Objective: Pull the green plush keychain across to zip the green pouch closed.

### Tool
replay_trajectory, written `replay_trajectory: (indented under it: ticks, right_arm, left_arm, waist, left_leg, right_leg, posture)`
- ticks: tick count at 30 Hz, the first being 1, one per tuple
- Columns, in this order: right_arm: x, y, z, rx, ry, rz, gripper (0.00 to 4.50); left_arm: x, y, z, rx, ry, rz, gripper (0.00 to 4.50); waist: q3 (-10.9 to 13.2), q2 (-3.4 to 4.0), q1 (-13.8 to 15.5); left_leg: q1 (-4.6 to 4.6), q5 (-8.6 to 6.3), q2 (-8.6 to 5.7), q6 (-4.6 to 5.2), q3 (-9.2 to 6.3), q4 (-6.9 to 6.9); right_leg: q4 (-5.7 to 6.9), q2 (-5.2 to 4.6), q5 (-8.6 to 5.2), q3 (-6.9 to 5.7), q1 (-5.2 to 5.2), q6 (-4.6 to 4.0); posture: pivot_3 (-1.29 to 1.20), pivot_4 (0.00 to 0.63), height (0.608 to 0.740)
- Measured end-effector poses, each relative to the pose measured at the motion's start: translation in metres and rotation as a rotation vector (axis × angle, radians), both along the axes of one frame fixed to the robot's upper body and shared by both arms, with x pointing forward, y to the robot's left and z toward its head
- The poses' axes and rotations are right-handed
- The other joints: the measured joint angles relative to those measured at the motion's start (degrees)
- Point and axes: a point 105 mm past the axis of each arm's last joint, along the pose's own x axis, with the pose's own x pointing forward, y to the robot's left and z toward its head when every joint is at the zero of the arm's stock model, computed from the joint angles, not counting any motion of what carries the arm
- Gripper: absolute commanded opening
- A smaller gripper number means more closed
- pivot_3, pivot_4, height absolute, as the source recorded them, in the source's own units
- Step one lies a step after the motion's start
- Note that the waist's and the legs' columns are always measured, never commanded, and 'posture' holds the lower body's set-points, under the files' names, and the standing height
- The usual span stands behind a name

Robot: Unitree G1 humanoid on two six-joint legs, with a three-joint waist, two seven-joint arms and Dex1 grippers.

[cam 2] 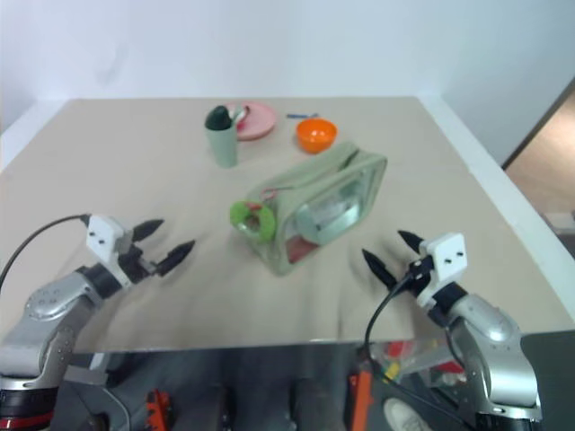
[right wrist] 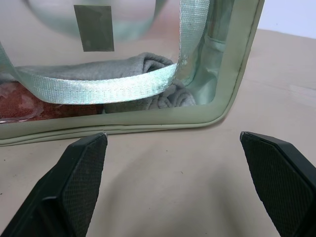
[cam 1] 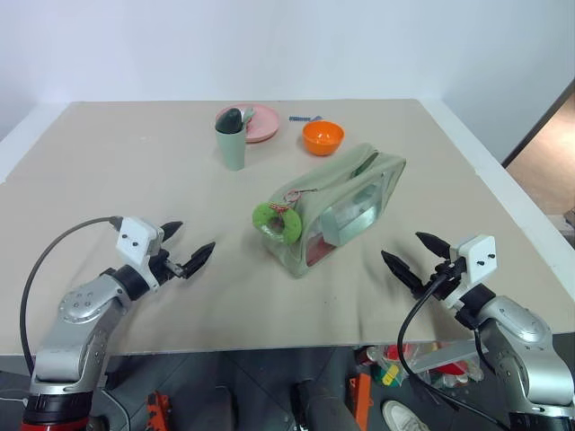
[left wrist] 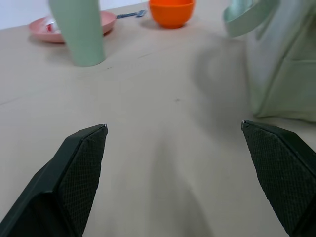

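The green pouch (cam 1: 341,208) stands upright in the middle of the table, its clear panel facing my right gripper and showing folded cloth inside (right wrist: 148,69). The green plush keychain (cam 1: 277,221) hangs on a thin red cord at the pouch's left near end. My left gripper (cam 1: 186,247) hovers open to the left of the pouch, with nothing between its fingers. Open as well, my right gripper (cam 1: 414,254) stands to the right of the pouch, close to the clear panel. Neither gripper touches the pouch.
Behind the pouch stand a sage-green cup (cam 1: 232,137), a pink plate (cam 1: 258,121) and an orange bowl (cam 1: 322,136). The table's front edge (cam 1: 269,348) runs just below both grippers. Floor clutter lies beneath it.
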Motion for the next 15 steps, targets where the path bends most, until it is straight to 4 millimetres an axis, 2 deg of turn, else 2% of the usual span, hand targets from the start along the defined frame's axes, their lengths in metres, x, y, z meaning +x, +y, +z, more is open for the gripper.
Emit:
replay_trajectory:
  ticks: [2,4,5,7,9,11,13,15]
  right_arm:
    - [0.0,0.001,0.003,-0.01,0.01,0.03,4.46]
    - [0.004,0.0,0.022,-0.067,-0.001,0.093,4.46]
    - [0.007,0.0,0.036,-0.119,-0.022,0.13,4.46]
    - [0.013,0.003,0.067,-0.247,-0.076,0.23,4.46]
    - [0.026,0.007,0.113,-0.42,-0.171,0.314,4.46]
    - [0.031,0.021,0.151,-0.591,-0.297,0.402,4.46]
    - [0.035,0.04,0.16,-0.727,-0.369,0.493,4.46]
    - [0.045,0.055,0.154,-0.805,-0.39,0.572,4.46]
  left_arm:
    - [-0.003,-0.011,0.02,-0.007,-0.017,-0.1,4.5]
    - [-0.013,-0.023,0.045,0.035,-0.039,-0.235,4.5]
    - [-0.019,-0.032,0.059,0.052,-0.057,-0.306,4.5]
    - [-0.03,-0.044,0.075,0.068,-0.06,-0.413,4.5]
    - [-0.039,-0.053,0.08,0.079,-0.025,-0.503,4.5]
    - [-0.046,-0.063,0.082,0.073,0.004,-0.576,4.5]
    - [-0.05,-0.069,0.08,0.061,0.033,-0.618,4.5]
    - [-0.052,-0.074,0.079,0.06,0.051,-0.644,4.5]
  waist:
    - [0.04,0.03,-0.01]
    - [0.19,0.13,-0.08]
    - [0.2,0.17,-0.14]
    - [0.23,0.22,-0.31]
    - [0.33,0.33,-0.79]
    - [0.32,0.28,-1.02]
    - [0.27,0.07,-1.35]
    - [0.3,0.0,-1.49]
  left_leg:
    - [-0.02,0.0,-0.01,0.0,0.0,0.04]
    - [-0.04,0.01,-0.04,0.01,0.08,0.09]
    - [0.0,0.01,-0.05,0.01,0.15,0.12]
    - [0.07,0.0,-0.07,0.01,0.21,0.13]
    - [0.15,0.03,-0.08,0.05,0.29,0.12]
    - [0.29,0.03,-0.03,0.06,0.19,0.02]
    - [0.32,0.02,0.05,0.07,0.03,-0.13]
    - [0.25,-0.01,0.12,0.08,0.01,-0.17]
  right_leg:
    - [0.0,0.0,0.0,0.01,0.0,0.0]
    - [0.0,-0.02,0.04,0.1,-0.03,0.06]
    - [0.0,-0.03,0.05,0.16,-0.01,0.08]
    - [-0.01,-0.03,0.06,0.21,0.03,0.1]
    - [0.0,-0.02,0.08,0.29,0.0,0.13]
    - [0.0,0.05,0.05,0.18,0.09,0.07]
    - [0.0,0.12,-0.02,0.03,0.13,-0.05]
    - [0.01,0.17,-0.02,-0.01,0.07,-0.04]
  posture:
    - [0.0,0.15,0.74]
    - [0.0,0.15,0.74]
    - [0.0,0.15,0.74]
    - [0.0,0.15,0.74]
    - [0.0,0.15,0.74]
    - [0.0,0.15,0.74]
    - [0.0,0.15,0.74]
    - [0.0,0.15,0.74]
